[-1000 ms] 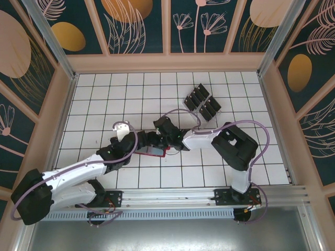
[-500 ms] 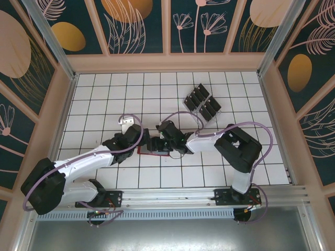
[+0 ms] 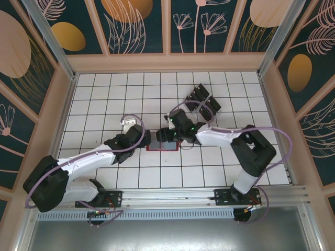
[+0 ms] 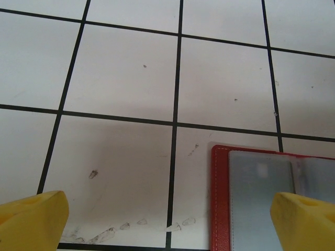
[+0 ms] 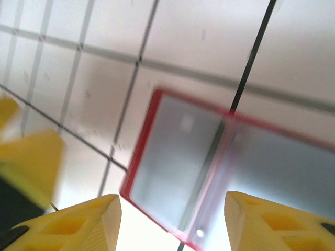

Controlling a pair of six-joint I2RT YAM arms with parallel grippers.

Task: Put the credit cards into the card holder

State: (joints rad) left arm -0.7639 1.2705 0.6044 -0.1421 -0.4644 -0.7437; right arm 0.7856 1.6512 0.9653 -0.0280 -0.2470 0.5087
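The red card holder lies open and flat on the white tiles, its inside showing grey, glossy sleeves with a small light mark. Whether a card sits in them I cannot tell. My left gripper is low at the holder's left end, open, its yellow fingertips wide apart over bare tile, with the holder's edge towards the right finger. My right gripper hovers open over the holder, nothing between its fingers. Several black credit cards stand in a clear rack behind it.
The clear slotted rack stands at the back right, close behind the right arm's wrist. Wooden walls and metal posts fence the tiled floor. The left gripper's yellow finger shows in the right wrist view, close by.
The right gripper has moved a little to the right over the holder, which still lies open. The left gripper is still at the holder's left end.
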